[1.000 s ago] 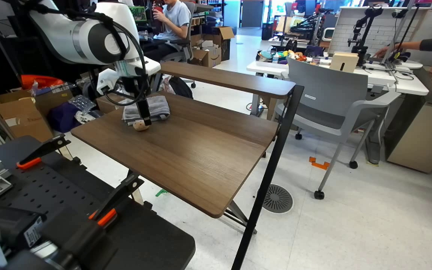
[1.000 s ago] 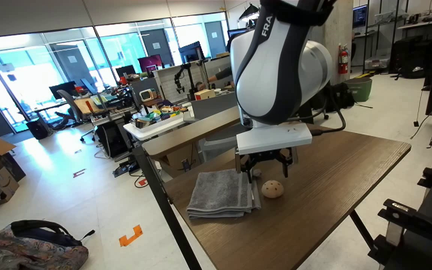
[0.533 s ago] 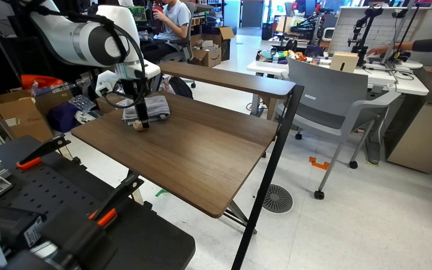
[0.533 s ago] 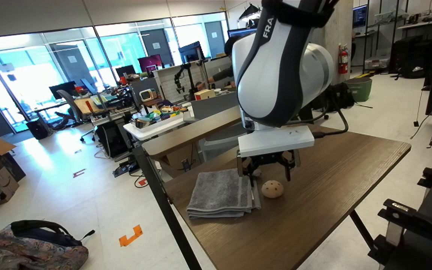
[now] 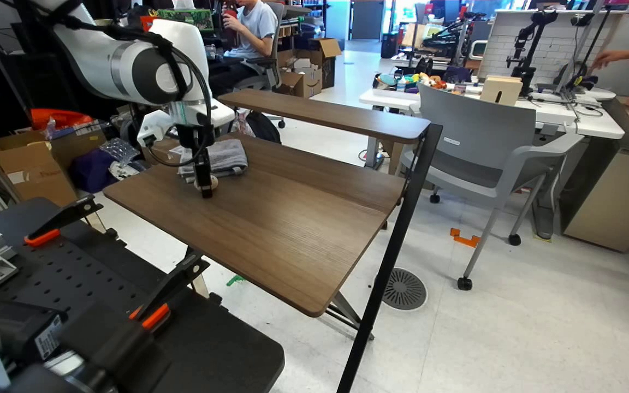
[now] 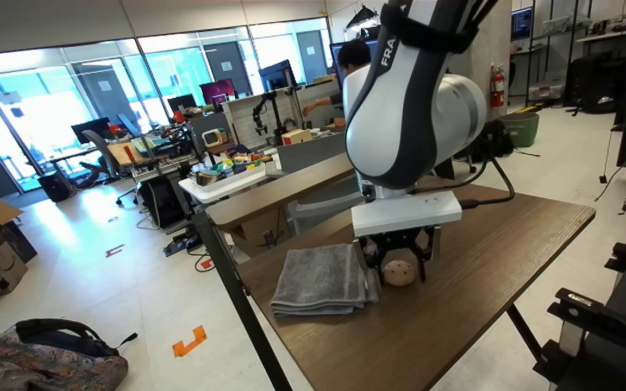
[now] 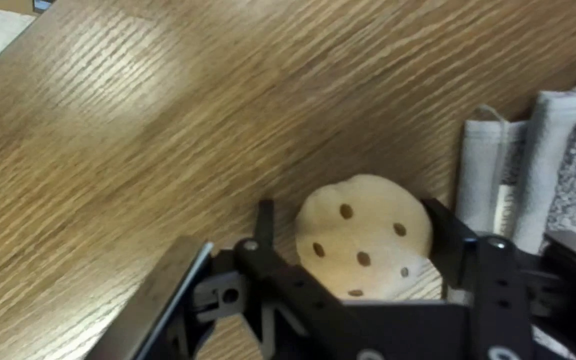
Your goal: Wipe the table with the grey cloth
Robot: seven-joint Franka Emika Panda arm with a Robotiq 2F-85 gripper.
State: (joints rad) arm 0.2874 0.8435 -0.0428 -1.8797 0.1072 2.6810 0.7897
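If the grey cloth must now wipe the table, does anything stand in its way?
Yes, probably: the tan round object sits on the table beside the grey cloth, and the open gripper straddles it.

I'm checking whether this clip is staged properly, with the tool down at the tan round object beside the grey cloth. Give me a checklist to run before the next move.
1. The tool straddles the tan round object: ok, a finger stands on either side.
2. Grip closed, if lifting it comes next: not ok, the wrist view shows a gap at one finger.
3. Object resting on the table: ok.
4. Tool free of the grey cloth: cannot tell, the nearer finger is right beside its edge.
5. Cloth held for wiping: not ok, it lies folded on the tabletop.
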